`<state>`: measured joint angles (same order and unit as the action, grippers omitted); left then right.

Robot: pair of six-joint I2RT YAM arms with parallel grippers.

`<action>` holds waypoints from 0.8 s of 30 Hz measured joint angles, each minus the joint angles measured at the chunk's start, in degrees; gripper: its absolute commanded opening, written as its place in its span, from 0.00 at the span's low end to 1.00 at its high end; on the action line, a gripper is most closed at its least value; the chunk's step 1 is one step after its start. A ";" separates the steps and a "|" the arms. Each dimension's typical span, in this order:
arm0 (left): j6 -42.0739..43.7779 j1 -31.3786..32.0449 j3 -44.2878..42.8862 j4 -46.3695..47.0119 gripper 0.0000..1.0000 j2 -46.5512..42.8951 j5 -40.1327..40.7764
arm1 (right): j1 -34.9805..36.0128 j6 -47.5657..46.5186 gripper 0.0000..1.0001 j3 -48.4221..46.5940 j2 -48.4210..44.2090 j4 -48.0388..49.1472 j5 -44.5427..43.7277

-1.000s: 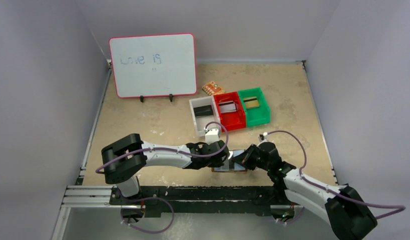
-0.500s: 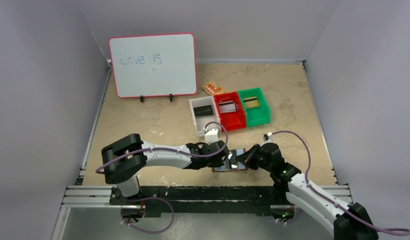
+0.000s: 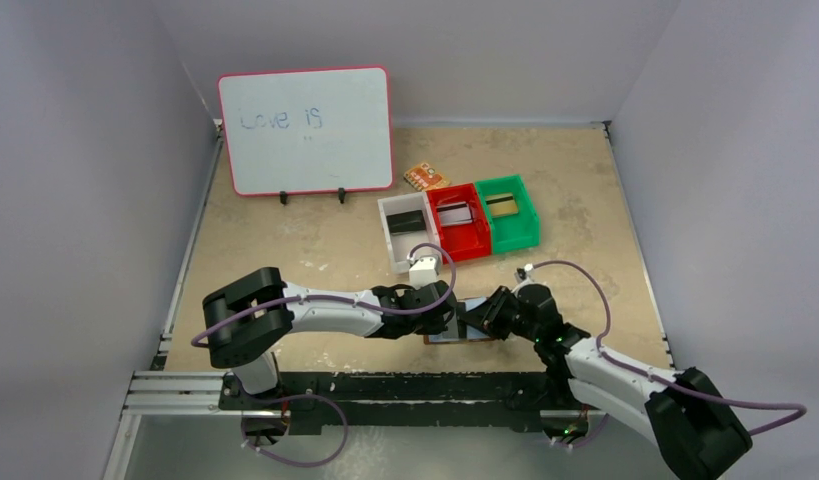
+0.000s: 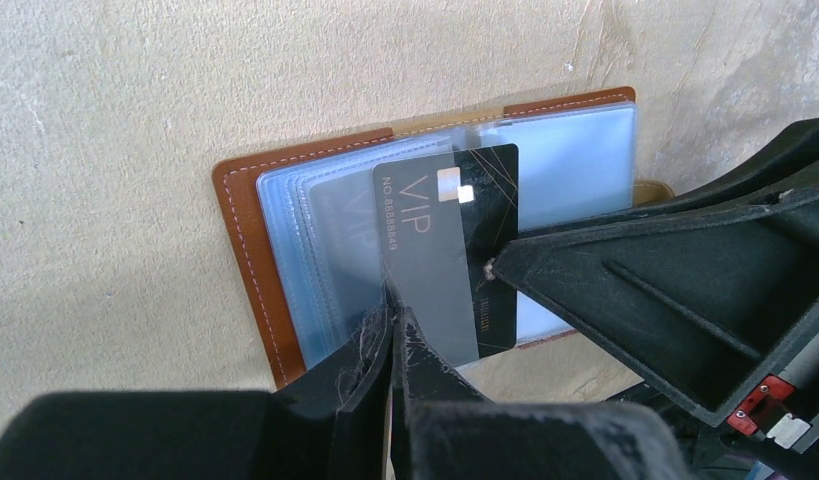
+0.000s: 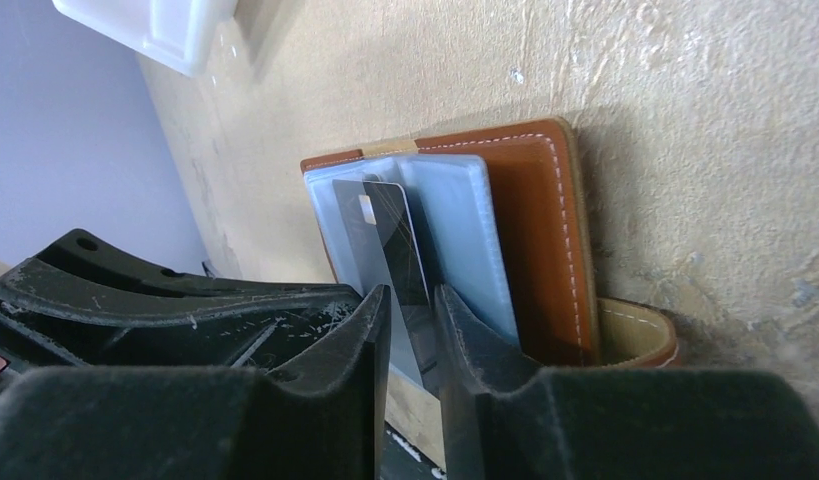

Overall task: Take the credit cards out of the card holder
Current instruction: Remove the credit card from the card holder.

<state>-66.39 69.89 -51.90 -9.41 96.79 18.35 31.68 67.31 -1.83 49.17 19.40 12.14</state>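
The card holder lies open on the tabletop near the middle of its near edge. 1 black card stands half out of a clear pocket. My left tool is pinched together at the card's lower edge. My right tool is apart, with 1 finger on either side of the card.

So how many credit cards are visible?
4: dark card in the white bin, silvery card in the red bin, gold-olive card in the green bin, black VIP card sticking from the card holder. Its pockets may hide more.
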 measured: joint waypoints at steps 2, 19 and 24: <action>0.00 0.00 0.00 -0.02 0.01 0.00 -0.02 | 0.00 0.37 0.28 0.48 0.68 1.60 0.37; 0.04 0.00 -0.02 0.11 0.00 0.13 -0.22 | -0.26 0.68 0.11 0.79 9.03 10.54 1.16; 0.04 0.00 -0.09 -0.04 0.00 0.15 -0.15 | -0.48 0.26 0.00 0.48 9.40 9.73 0.90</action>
<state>-66.35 69.89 -51.99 -9.45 96.95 18.20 31.20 67.57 -1.34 58.57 29.12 13.04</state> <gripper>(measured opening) 0.008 0.042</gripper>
